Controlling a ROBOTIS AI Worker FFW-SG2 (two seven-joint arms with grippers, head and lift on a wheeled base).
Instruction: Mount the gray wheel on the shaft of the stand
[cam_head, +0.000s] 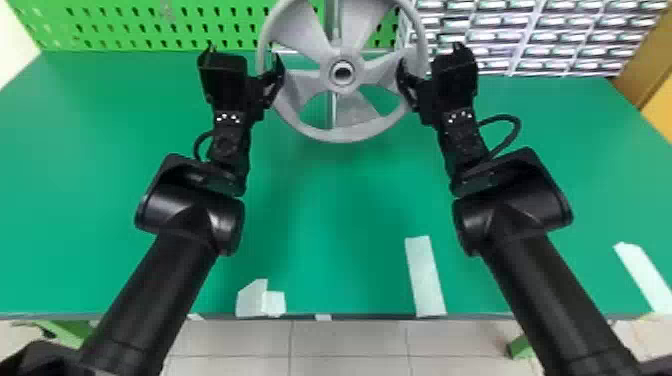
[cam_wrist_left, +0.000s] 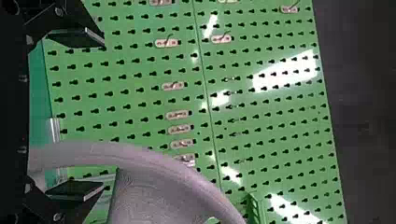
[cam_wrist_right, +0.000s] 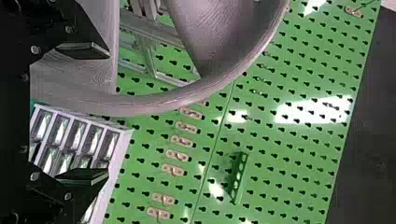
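Left end effector (cam_wrist_left: 101, 113) and right end effector (cam_wrist_right: 107, 113) gape wide, holding nothing, at nine and three o'clock on the gray wheel (cam_head: 345, 135); confirm seating before backing off evenly.

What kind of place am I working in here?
Probably a workshop or robot test area: a green pegboard with small hooks, a rack of small bins, and a green worktable with strips of tape on it.
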